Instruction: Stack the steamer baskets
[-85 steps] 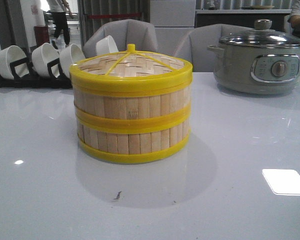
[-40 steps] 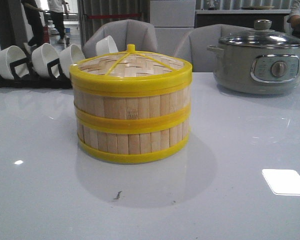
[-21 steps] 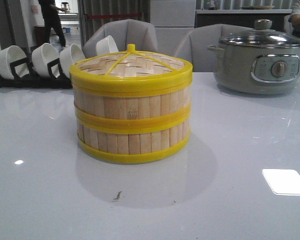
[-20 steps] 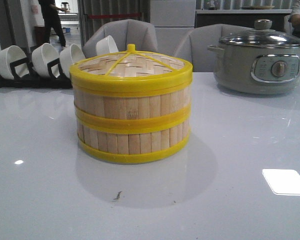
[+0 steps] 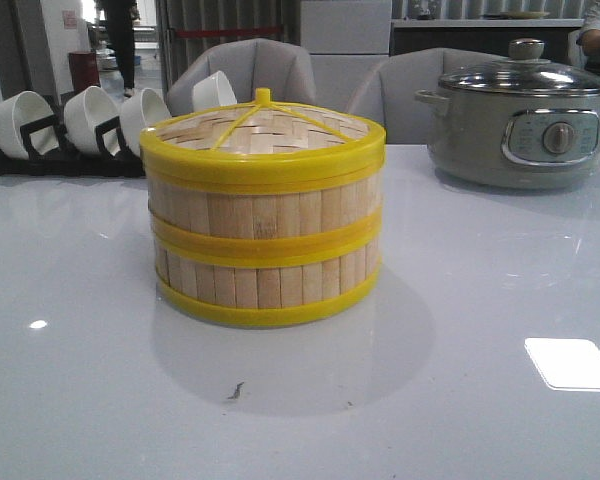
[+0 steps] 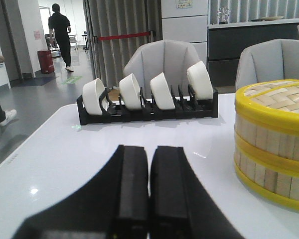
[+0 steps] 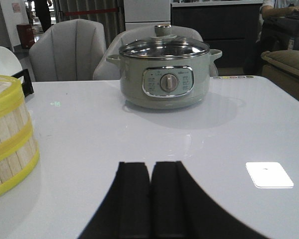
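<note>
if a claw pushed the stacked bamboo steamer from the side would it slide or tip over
The round pale bamboo steamer baskets with yellow rims would probably slide rather than tip: the stack looks wider than tall, on a glossy white table. Slatted bamboo suggests low weight, so a light nudge may move it. The yellow-rimmed woven lid only sits on top, so it might shift.

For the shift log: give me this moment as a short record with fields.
stack: two steamer baskets, one on the other, mid-table
lid: woven lid on the top basket
left claw: left claw shut, holding nothing, apart from the stack
right claw: right claw shut, holding nothing
pot: electric pot, glass lid on, far right of the table
bowls: white bowls on edge in a black rack, far left
task state: stack looks complete
</note>
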